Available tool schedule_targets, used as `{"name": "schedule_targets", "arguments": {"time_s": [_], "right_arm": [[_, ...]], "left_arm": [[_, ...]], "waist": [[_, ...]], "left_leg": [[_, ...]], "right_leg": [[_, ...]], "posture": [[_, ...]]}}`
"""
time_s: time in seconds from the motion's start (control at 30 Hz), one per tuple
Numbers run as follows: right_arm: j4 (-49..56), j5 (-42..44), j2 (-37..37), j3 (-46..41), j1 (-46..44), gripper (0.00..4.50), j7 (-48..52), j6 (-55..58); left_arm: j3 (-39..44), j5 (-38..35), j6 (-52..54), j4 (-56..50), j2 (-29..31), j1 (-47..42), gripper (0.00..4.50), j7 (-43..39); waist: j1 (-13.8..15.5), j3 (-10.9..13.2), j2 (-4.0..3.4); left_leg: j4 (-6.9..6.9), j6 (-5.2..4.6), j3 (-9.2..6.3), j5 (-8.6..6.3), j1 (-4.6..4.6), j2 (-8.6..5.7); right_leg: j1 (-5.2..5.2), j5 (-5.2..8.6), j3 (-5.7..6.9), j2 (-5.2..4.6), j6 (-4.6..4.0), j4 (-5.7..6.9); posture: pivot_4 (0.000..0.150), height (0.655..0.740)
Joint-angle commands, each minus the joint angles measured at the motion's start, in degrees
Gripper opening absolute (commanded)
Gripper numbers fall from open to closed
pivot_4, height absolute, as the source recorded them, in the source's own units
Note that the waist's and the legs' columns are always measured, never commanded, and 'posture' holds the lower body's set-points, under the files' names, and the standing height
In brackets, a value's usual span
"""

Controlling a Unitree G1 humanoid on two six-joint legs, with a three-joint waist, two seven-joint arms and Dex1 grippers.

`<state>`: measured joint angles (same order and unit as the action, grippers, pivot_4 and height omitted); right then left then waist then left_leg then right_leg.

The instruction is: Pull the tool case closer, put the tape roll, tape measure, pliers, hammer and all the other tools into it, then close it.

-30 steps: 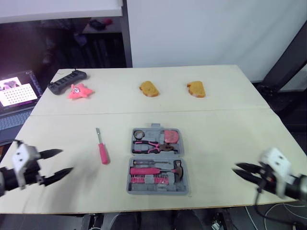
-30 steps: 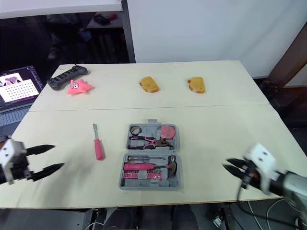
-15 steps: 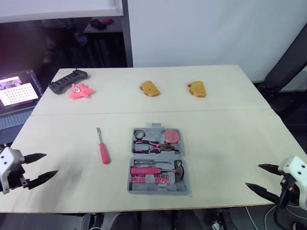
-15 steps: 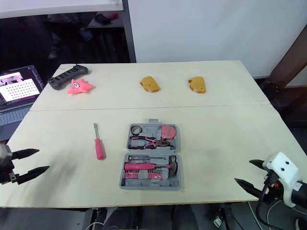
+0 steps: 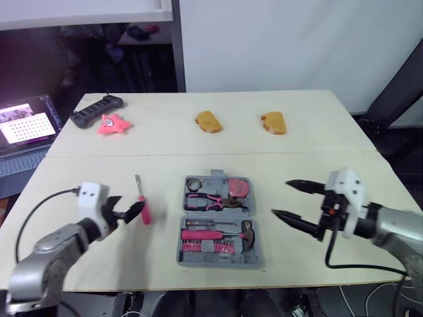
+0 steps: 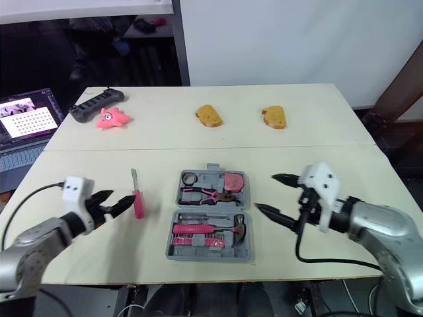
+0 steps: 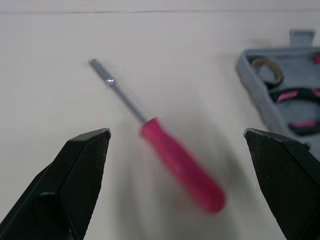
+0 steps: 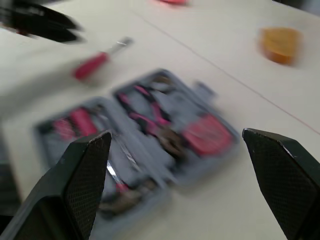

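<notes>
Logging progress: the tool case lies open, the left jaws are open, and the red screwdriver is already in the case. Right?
No: the red screwdriver lies on the table beside the tool case, not in it; the left wrist view shows this. The rest holds.

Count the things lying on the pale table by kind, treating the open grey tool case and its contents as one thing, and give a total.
Open grey plastic tool case: 1
Red-handled screwdriver: 1
Pink star-shaped toy: 1
Black handheld controller: 1
Orange-brown bread-shaped pieces: 2
Total: 6
</notes>
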<state>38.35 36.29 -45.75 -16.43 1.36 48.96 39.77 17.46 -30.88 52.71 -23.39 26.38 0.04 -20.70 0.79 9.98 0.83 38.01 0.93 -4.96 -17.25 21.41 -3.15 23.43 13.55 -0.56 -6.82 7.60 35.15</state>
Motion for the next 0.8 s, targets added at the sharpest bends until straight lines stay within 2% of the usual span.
{"name": "schedule_targets", "arguments": {"time_s": [0.03,0.23,0.33,0.53,0.7,0.8], "right_arm": [[1.4,0.5,-1.7,4.7,-3.2,4.43,1.1,0.1],[0.7,0.0,-3.4,11.0,-7.1,4.43,3.5,-0.3],[0.0,-0.8,-3.4,11.9,-7.6,4.43,3.2,-0.8],[0.0,-0.3,-2.9,11.8,-8.8,4.43,2.0,-0.2],[-0.1,-0.1,-2.8,11.7,-9.3,4.43,1.1,0.3],[0.2,0.2,-3.0,11.4,-9.4,4.50,0.8,0.6]], "left_arm": [[-2.2,2.4,8.6,-2.9,-3.6,-4.8,4.50,10.6],[-4.1,10.0,14.8,3.9,-10.5,-12.9,4.50,23.4],[-4.2,11.7,13.8,7.5,-13.8,-15.0,4.50,25.7],[-6.0,15.4,12.9,13.4,-17.3,-17.2,4.50,28.0],[-4.4,16.8,12.3,17.1,-19.1,-18.3,4.50,28.6],[-3.9,17.2,12.3,16.8,-19.2,-18.0,3.63,28.3]], "waist": [[0.0,0.0,0.05],[-0.1,0.0,0.08],[0.0,0.1,0.11],[0.1,0.1,0.17],[0.2,0.0,0.02],[0.1,0.0,-0.05]], "left_leg": [[0.01,0.00,0.01,0.00,0.00,-0.06],[0.01,0.02,0.01,0.02,0.00,-0.11],[0.01,0.02,0.02,0.02,0.01,-0.11],[0.02,0.08,0.01,0.05,0.03,-0.13],[0.02,0.14,-0.02,0.09,-0.02,-0.13],[0.02,0.14,0.00,0.08,-0.02,-0.13]], "right_leg": [[0.00,-0.03,-0.01,0.00,0.05,0.00],[0.03,-0.07,0.02,0.06,0.09,0.02],[0.02,-0.07,0.01,0.05,0.09,0.01],[0.01,-0.07,0.01,0.02,0.09,-0.01],[-0.03,-0.07,0.03,0.02,0.09,0.02],[-0.03,-0.07,0.02,0.02,0.09,0.01]], "posture": [[0.150,0.7400],[0.150,0.7400],[0.150,0.7400],[0.150,0.7400],[0.150,0.7400],[0.150,0.7400]]}}
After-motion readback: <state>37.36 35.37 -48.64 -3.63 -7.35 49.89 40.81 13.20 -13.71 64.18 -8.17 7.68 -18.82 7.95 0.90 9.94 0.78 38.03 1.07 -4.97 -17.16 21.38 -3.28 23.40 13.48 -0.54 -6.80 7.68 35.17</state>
